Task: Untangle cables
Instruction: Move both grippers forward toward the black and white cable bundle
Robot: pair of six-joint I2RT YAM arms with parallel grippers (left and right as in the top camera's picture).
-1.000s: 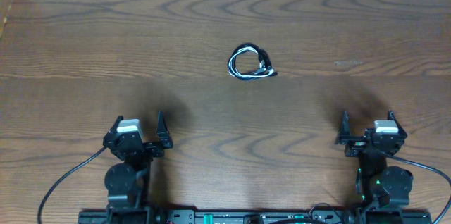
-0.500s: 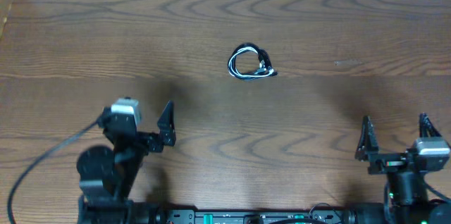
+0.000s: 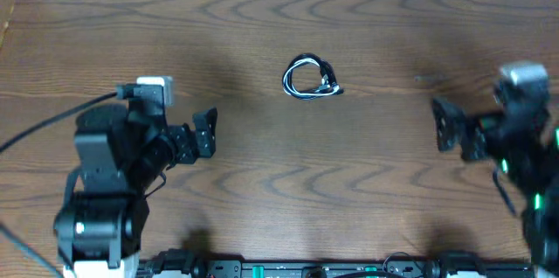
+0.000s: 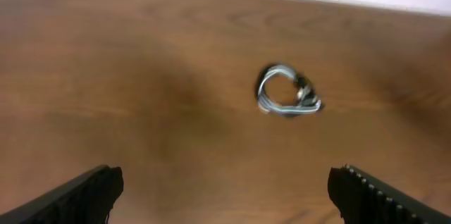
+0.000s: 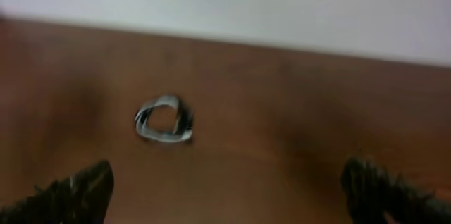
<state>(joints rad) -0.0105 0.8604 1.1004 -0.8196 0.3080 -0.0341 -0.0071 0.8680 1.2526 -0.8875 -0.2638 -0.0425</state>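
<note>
You're looking at a dark brown table [image 3: 367,16] with wavy wood grain, and it fills nearly every view. Beyond its far edge you see a plain white wall [image 5: 282,5]. Soft, blurred shadows lie on the wood.

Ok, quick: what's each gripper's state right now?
Left gripper: jaws open, holding nothing.
Right gripper: jaws open, holding nothing.
The cables lie apart from both.

I operate at a robot test bench, most likely in a lab. Indicators: a wood-grain table [image 3: 367,182] fills the frame; a plain white wall [image 5: 282,5] runs along the top edge; my left arm [image 3: 105,182] and right arm [image 3: 524,151] stand by a black rail [image 3: 262,269] at the bottom edge.
</note>
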